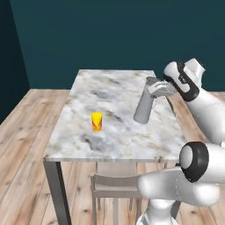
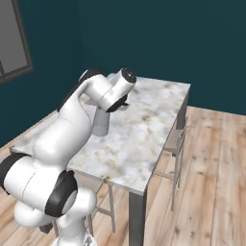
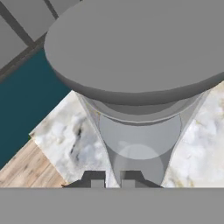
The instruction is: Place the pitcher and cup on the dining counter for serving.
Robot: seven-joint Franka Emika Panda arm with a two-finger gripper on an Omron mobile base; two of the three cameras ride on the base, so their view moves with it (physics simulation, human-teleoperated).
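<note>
One slim grey pitcher (image 1: 143,107) clenched in pincer (image 1: 154,88), held tilted above veined marble dining counter (image 1: 118,136); yellow cup (image 1: 96,121) apart.

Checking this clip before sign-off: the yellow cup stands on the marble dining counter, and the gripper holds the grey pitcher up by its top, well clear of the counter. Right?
Right. In the left base view the pitcher hangs above the dining counter, leaning, its base lifted clear. The rest holds: the cup stands on the marble, and the gripper is shut on the pitcher's top.
</note>
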